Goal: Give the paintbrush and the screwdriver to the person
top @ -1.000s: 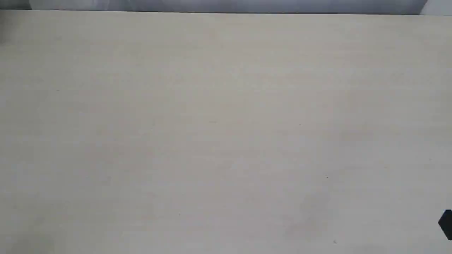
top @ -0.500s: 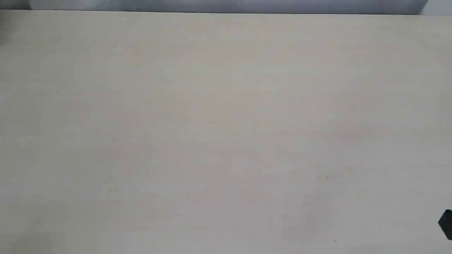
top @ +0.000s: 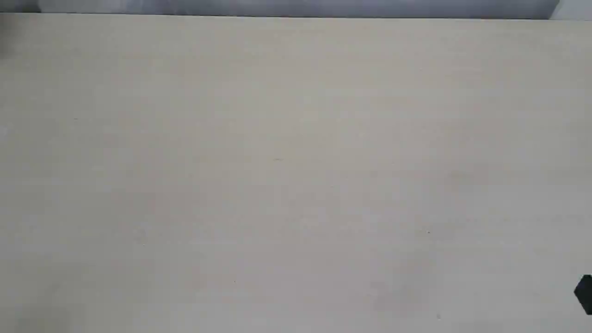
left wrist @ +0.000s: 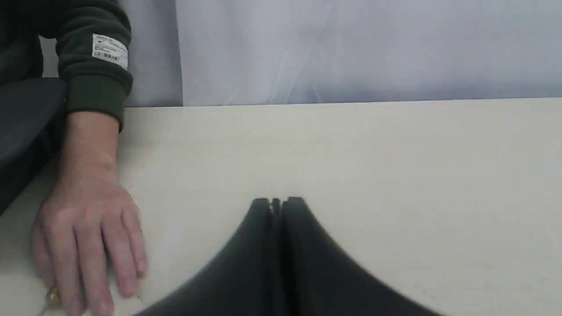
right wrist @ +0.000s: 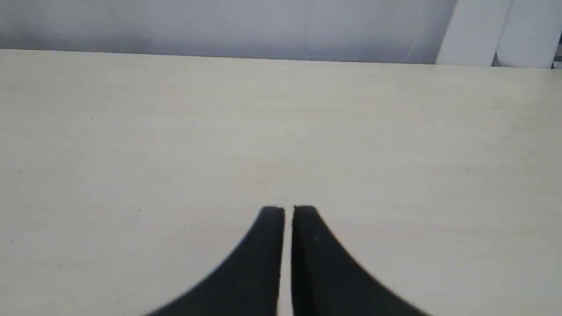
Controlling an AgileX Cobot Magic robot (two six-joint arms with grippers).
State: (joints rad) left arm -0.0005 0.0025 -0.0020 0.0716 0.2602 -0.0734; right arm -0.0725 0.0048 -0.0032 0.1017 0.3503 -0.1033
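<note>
Two grippers (left wrist: 276,201) (right wrist: 288,208), one hand (left wrist: 83,228), one table (top: 296,138)

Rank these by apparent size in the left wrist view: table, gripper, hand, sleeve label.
1. table
2. left gripper, though nearness to the camera inflates it
3. hand
4. sleeve label

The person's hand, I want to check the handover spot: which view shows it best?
The left wrist view: the person's hand lies palm down on the table, green sleeve visible. The exterior and right wrist views show no hand.
</note>
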